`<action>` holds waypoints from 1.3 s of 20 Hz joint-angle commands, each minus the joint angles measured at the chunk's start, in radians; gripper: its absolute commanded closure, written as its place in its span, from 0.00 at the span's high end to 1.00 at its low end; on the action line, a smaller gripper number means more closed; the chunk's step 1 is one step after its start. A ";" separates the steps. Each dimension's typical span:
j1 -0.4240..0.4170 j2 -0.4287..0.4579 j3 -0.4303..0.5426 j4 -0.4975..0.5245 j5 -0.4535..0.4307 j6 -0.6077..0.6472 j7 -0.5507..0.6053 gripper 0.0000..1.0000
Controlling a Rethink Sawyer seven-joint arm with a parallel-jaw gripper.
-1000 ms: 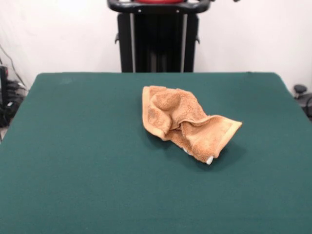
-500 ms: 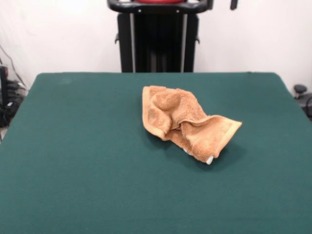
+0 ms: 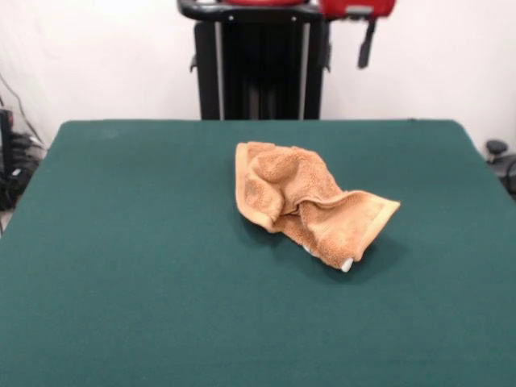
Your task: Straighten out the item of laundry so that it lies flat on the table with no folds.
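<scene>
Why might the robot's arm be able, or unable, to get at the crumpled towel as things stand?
Probably able. The towel lies alone on the green table, with nothing over or beside it. The gripper hangs high near the pedestal, and the space between looks free.

A plain white wall (image 3: 435,64) stands behind, dark tangled cables (image 3: 14,165) hang at the left edge, and a black round-topped object (image 3: 497,148) sits at right.

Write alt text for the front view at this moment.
A crumpled orange-tan towel lies folded over itself near the middle of a dark green table. The robot's gripper hangs high above the far edge, touching nothing.
</scene>
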 commanded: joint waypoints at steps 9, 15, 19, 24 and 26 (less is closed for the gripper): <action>-0.073 0.337 0.071 0.029 -0.017 -0.343 0.245 1.00; -0.061 0.405 0.063 0.016 -0.019 -0.456 0.257 1.00; -0.063 0.449 0.059 0.001 -0.015 -0.518 0.267 1.00; -0.115 0.444 0.070 -0.028 -0.029 -0.476 0.224 1.00; -0.158 0.429 0.089 -0.044 -0.047 -0.424 0.195 1.00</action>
